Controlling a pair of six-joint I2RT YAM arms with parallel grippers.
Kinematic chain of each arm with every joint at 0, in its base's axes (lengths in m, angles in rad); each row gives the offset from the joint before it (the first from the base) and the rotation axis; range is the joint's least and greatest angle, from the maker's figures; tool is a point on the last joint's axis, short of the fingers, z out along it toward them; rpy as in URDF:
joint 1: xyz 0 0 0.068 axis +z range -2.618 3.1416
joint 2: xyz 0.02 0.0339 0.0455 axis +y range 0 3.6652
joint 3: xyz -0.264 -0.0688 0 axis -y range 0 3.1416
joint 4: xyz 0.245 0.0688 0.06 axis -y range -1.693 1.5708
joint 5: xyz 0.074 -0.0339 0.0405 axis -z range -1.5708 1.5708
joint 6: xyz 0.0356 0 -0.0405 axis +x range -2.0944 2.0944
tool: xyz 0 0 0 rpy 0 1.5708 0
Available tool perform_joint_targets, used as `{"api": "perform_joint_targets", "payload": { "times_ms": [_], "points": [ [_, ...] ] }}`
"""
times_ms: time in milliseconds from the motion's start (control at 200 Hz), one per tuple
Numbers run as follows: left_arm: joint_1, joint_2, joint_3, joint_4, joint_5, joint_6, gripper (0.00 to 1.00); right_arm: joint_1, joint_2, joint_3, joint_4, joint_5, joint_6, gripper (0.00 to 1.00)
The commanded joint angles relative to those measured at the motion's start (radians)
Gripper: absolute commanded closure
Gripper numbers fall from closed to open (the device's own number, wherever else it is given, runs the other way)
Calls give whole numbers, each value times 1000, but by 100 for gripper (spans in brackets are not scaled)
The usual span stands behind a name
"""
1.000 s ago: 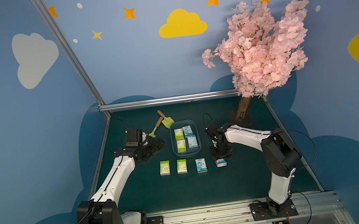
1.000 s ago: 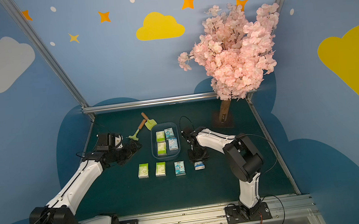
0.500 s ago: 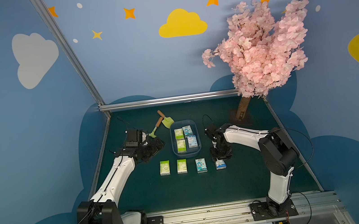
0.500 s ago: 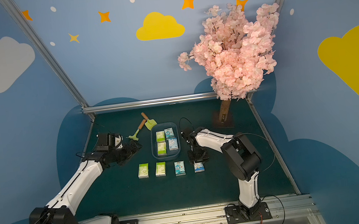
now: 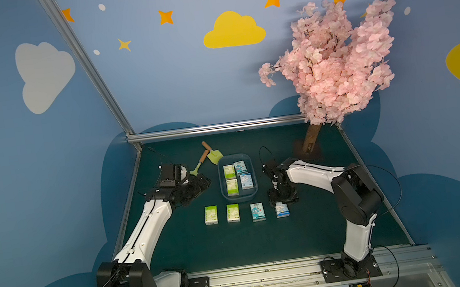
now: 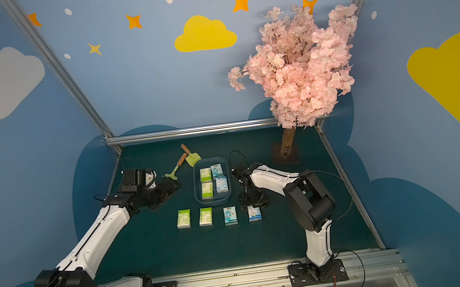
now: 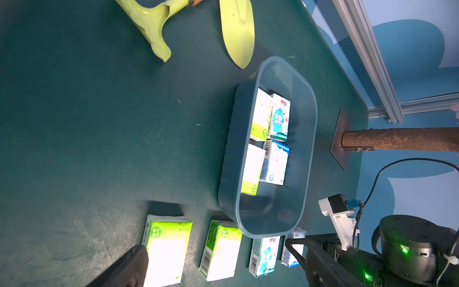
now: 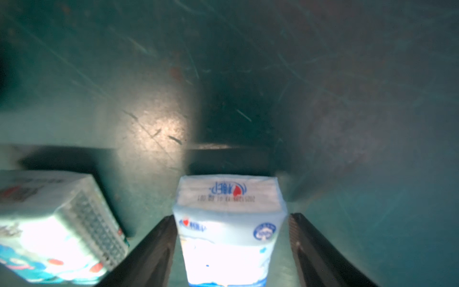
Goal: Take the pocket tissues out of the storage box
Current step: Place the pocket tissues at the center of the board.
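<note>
our parted right claw (image 5: 281,202) straddled a light blue tissue packet (image 8: 228,223); the dull blue plastic storage box (image 5: 240,198) lay between it and our wide left claw (image 5: 202,184).

Quick count: eight pocket tissues (image 5: 257,211) in total, four green-and-white packets (image 5: 211,215) and four light blue packets (image 5: 281,209) with cartoons. The split's even too: two green and two blue sit in the storage box (image 5: 240,198), and two green and two blue lie in a row on the table (image 5: 236,246). Just the one storage box. Plus one yellow-green toy shovel (image 5: 214,156), one matching rake (image 5: 195,171) and one pink blossom tree (image 5: 332,61).
</note>
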Motion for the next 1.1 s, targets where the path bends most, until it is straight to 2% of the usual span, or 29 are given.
{"api": "perform_joint_targets", "payload": {
  "times_ms": [0, 250, 496, 746, 981, 1096],
  "points": [
    [-9, -12, 30, -20, -2, 30, 0, 3, -70, 40, -50, 50, -15, 19],
    [-70, 10, 80, -49, -36, 65, 0, -4, -181, 85, -87, 154, -55, 11],
    [-202, 65, 188, -135, -238, 105, 0, -22, -296, 140, -103, 293, -101, 2],
    [-325, 165, 278, -177, -347, 117, 0, -57, -390, 148, -76, 345, -149, 2],
    [-387, 299, 363, -197, -327, 140, 0, -76, -615, -13, 167, 303, -228, 2],
    [-407, 363, 416, -216, -334, 146, 1, -88, -761, -169, 378, 277, -288, 2]
  ]
}}
